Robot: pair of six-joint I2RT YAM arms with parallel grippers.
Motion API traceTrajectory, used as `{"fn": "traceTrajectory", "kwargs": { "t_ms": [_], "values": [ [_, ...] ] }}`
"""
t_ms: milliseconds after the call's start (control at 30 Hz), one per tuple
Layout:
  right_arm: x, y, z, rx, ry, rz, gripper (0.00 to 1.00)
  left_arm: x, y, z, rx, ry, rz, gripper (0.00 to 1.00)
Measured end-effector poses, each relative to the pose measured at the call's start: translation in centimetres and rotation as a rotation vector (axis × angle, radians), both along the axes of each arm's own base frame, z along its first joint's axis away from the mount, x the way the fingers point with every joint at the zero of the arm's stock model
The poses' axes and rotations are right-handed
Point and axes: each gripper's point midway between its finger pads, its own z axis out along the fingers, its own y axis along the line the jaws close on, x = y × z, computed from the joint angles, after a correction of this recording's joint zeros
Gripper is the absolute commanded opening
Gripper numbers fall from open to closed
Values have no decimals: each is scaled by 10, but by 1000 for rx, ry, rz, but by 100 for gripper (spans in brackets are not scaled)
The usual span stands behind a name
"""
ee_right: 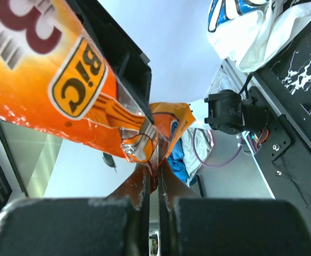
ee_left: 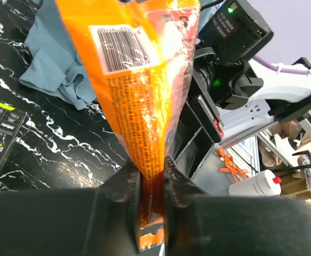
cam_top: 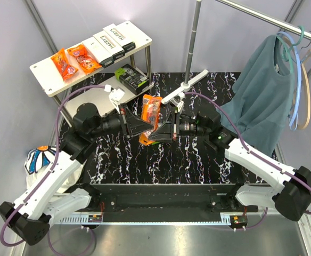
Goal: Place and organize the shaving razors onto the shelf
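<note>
"BiC" on orange packet (ee_right: 65,85); "HARRY'S" on white boxes (cam_top: 113,38)

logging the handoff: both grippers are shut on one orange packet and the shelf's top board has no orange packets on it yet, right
Not quite. The shelf's top board already carries two orange packets, as the top external view shows. The rest stands: the left gripper and the right gripper are both shut on one orange packet.

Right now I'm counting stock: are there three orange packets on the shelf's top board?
No, only two orange packets lie on the shelf's top board; a third packet is held in mid-air.
</note>
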Motion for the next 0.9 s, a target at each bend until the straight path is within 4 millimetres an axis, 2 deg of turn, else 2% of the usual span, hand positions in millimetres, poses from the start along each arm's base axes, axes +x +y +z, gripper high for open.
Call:
{"fn": "traceTrajectory", "kwargs": {
  "t_ms": [133, 267, 300, 400, 533, 767, 900],
  "values": [
    [1, 0, 0, 0, 1, -4, 3, 1, 1, 0, 6, -15, 6, 0],
    [1, 0, 0, 0, 0, -5, 43, 1, 1, -1, 12, -16, 8, 0],
    [1, 0, 0, -1, -4, -6, 67, 2, 1, -2, 15, -12, 10, 0],
    [2, -1, -4, -12, -15, -11, 100, 3, 2, -3, 21, -7, 18, 0],
    [0, -6, -4, -20, -52, -29, 100, 4, 3, 0, 24, -16, 29, 0],
    [-9, -22, 15, -1, -139, -70, 100, 6, 6, 9, 43, -28, 50, 0],
    [-9, -23, 14, -3, -147, -82, 100, 11, 10, 14, 89, -47, 81, 0]
  ]
}}
